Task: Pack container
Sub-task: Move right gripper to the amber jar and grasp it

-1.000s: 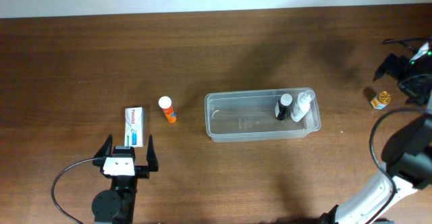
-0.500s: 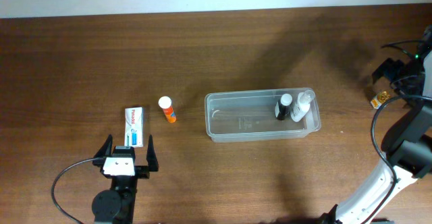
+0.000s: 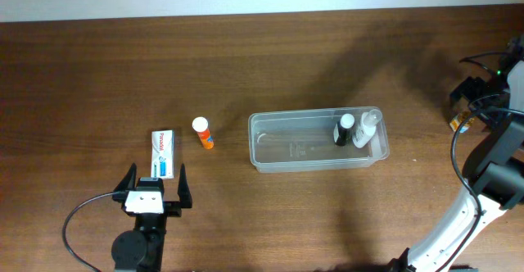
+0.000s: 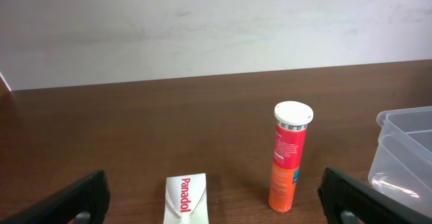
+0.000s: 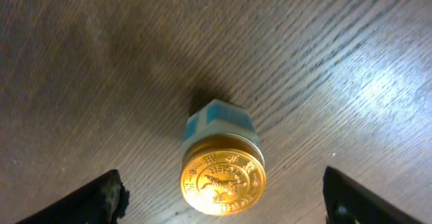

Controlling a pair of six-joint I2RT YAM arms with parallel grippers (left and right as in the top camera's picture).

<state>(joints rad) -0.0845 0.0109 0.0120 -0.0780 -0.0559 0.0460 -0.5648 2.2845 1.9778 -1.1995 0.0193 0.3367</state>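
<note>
Well right of left fingers (image 3: pixel 181 183) sits container (image 3: pixel 286 141).

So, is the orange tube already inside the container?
No, the orange tube stands on the table, left of the container and apart from it.

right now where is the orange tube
In the overhead view the orange tube stands upright left of centre, between the Panadol box and the container, touching neither.

A dark brown wooden tabletop (image 3: pixel 270 67) with a fine grain fills nearly the whole overhead view. Along its far edge stands a plain off-white wall (image 4: pixel 202 28), faintly scuffed. In the right wrist view, light leaves a pale sheen on the wood.
</note>
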